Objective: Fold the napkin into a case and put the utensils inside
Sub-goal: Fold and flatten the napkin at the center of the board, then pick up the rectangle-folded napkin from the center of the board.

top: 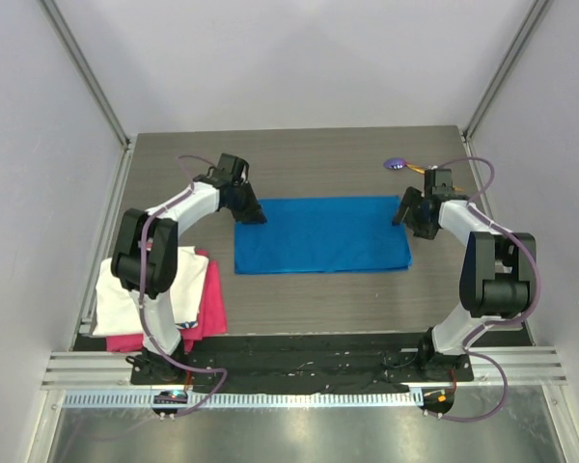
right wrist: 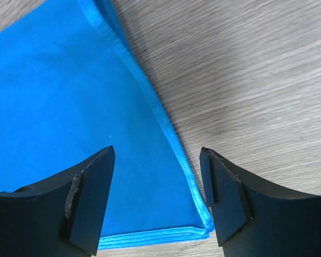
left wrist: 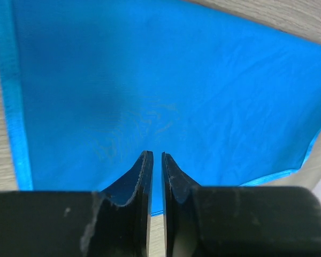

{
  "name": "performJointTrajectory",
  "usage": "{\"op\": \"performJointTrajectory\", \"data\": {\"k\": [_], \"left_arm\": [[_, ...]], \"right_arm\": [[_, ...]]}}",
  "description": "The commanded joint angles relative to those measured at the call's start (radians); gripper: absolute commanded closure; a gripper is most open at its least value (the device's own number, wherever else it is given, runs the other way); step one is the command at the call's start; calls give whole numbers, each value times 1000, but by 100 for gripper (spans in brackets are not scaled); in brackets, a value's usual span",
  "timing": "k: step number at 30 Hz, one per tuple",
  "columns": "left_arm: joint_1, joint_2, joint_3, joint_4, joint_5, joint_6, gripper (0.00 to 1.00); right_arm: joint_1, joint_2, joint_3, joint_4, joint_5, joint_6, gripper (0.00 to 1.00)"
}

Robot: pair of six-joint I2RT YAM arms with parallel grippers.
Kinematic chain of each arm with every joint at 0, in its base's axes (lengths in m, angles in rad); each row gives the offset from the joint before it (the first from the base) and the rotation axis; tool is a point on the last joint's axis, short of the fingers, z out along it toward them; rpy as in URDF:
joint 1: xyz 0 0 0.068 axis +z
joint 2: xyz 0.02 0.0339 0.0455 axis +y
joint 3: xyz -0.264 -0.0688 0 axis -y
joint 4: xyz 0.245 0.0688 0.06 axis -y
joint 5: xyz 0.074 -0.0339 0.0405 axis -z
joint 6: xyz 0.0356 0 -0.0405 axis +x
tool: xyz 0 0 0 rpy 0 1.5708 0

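The bright blue napkin lies flat on the table as a wide folded rectangle. In the right wrist view its near corner shows stacked hems. My left gripper hovers over the napkin's far left corner. Its jaws stand only a narrow gap apart, with nothing between them, and blue cloth lies below. My right gripper stands open over the napkin's right edge and holds nothing. The utensils lie at the back right: a purple-headed one and an orange-yellow one.
A white cloth lies stacked on a pink cloth at the table's left front, beside the left arm's base. A cable loops near the utensils at the back right. Grey walls and metal posts close in the table.
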Motion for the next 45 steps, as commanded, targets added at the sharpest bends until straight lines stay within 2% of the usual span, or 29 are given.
{"op": "performJointTrajectory", "data": {"k": [1,4,6,14,16,17,20,23,31,45], "left_arm": [[-21,-4,16,42,75,-12,85],[-45,-15,-24,70,106,-32,84],[-86,-38,-35,76,108,-31,79],[-272,-101,-26,67,-36,12,63],[-307,-96,-13,62,-41,11,63],[-312,-95,-7,59,-34,5,63],[-312,-110,-9,54,-24,-15,63],[-303,-145,5,27,-46,-5,63],[-228,-167,45,-19,22,11,63],[-133,-139,0,13,86,-8,63]], "right_arm": [[26,-30,-31,10,3,-32,28],[28,-38,-62,10,-13,-15,31],[28,-36,-82,7,-16,-2,32],[42,-87,-102,1,-151,18,37],[42,-110,-69,-39,-98,-5,37],[42,-116,-58,-68,-19,-18,37],[42,-119,-15,-104,115,-71,36],[51,-84,4,-110,114,-90,36],[135,-27,-21,-35,137,-110,37],[178,83,-24,-29,203,-108,42]]}}
